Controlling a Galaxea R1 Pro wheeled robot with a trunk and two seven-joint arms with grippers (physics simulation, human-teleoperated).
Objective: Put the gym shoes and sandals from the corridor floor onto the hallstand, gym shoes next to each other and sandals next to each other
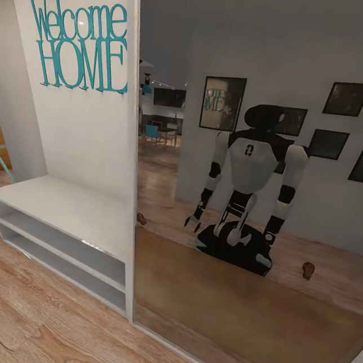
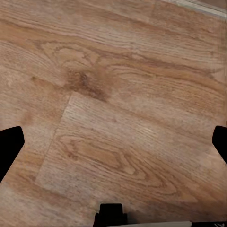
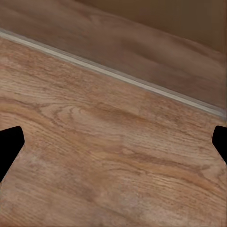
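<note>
Left wrist: floor under gripper

A bench with a tall panel stands on the floor, left of a mirror.

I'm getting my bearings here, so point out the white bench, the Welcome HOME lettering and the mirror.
White bench [image 1: 65, 207]: head view, on its flat top.
Welcome HOME lettering [image 1: 79, 44]: head view, on the teal letters.
Mirror [image 1: 246, 303]: head view, on the lower glass reflecting the floor.
</note>
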